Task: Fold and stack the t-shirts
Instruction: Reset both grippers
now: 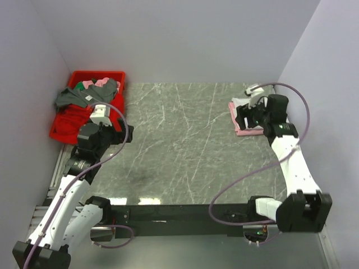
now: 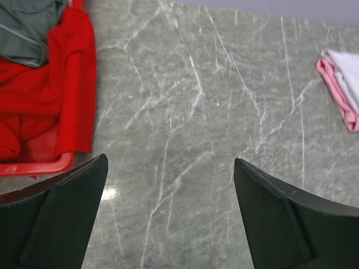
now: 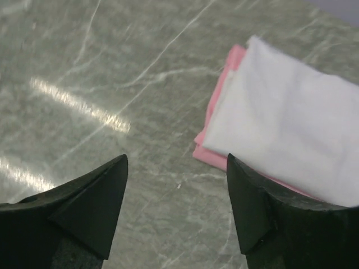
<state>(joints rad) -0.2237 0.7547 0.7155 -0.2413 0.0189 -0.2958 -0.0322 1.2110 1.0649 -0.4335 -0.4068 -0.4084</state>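
While the grey marbled table [image 1: 185, 145] is taking up most of the scene, the two folded shirts are lying at its far right corner. The white shirt [image 3: 291, 140] is sitting on top of the pink shirt [image 3: 212, 152], whose edge is peeking out along one side.

The right arm [image 1: 294, 162] is reaching to that same corner, and the left arm [image 1: 73, 190] is bending over the table's far left corner, so the right one is by far the nearer to the stack. Just off the table's far left corner a red bin [image 1: 61, 131] is holding a heap of cloth, with a grey garment [image 1: 78, 96] lying uppermost.

The right claw [image 3: 176, 168] is hanging well above the table with its jaws spread and nothing between them. The stack is lying just ahead of it and to its right, with its folded edge running slantwise across the wrist view. Which side is the longer I cannot tell.

The left claw [image 2: 171, 168] is gaping wide and empty, pointing across the table's bare middle, well apart from the stack.

Apart from a small white tag on the grey garment, no label, brand or writing is showing anywhere.
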